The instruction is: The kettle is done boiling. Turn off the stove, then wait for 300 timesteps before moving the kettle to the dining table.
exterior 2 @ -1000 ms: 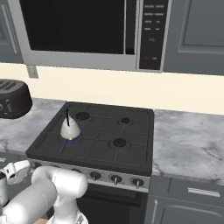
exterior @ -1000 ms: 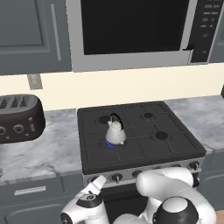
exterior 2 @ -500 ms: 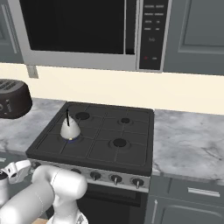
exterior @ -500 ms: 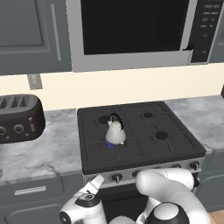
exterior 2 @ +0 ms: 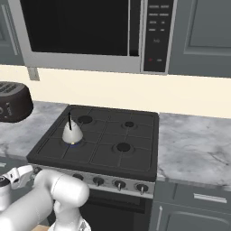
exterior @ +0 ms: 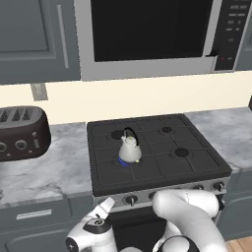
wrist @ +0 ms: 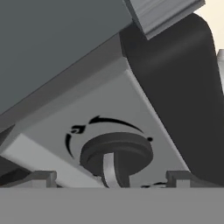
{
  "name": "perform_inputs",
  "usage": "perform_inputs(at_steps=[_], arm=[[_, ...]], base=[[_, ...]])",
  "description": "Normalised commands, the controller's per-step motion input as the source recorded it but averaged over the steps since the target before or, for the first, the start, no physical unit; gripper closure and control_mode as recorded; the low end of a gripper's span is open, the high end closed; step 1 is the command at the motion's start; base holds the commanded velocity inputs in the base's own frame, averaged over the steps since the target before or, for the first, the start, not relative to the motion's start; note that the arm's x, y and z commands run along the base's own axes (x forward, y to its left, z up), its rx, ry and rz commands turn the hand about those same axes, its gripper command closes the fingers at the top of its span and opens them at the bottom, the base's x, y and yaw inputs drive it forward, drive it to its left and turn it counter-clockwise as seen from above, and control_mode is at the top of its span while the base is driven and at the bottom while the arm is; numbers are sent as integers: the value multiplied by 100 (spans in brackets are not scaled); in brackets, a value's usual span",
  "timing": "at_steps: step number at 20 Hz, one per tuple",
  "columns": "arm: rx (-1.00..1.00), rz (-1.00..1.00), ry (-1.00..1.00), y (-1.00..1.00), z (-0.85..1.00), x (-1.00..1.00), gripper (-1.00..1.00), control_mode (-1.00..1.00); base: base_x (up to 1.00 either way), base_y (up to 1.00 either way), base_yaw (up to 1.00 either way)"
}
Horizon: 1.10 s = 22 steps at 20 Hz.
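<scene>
**Steel strip, dark knob, and a flame not yet killed**

Steel front strip (wrist: pixel 87 118) is seen right up close in the hand view, with a dark round knob (wrist: pixel 116 153) sat dead centre between the two finger tips. The gripper (wrist: pixel 111 179) is spread wide, nothing held, one tip at about 8 o'clock of the knob and the other at 4 o'clock. From the left base view the hand is parked low at the stove's (exterior: pixel 157 157) front left corner.

Further back, the kettle (exterior: pixel 130 150) is stood upright on the front left burner, and a bit of blue flame can be made out under it, so the burner looks lit.

What could be botched, as a guess: the knob could be pinched off-centre and slipped when twisted, or the wrong knob could be grabbed, leaving the flame on. The dining table can't be seen from here.
</scene>
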Motion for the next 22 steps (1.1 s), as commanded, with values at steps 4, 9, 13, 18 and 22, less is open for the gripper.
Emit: perform_inputs(at_steps=[4, 9, 13, 18, 22], arm=[[0, 0, -3, 0, -11, 8, -100, -100], [0, 0, -4, 0, -6, 3, -100, -100], [0, 0, -4, 0, 0, 1, -100, -100], [0, 0, -2, 0, 0, 3, -100, -100], [0, 0, 0, 0, 0, 5, -100, -100]], base=[[0, 0, 0], [0, 0, 0], [0, 0, 0], [0, 0, 0], [0, 0, 0]])
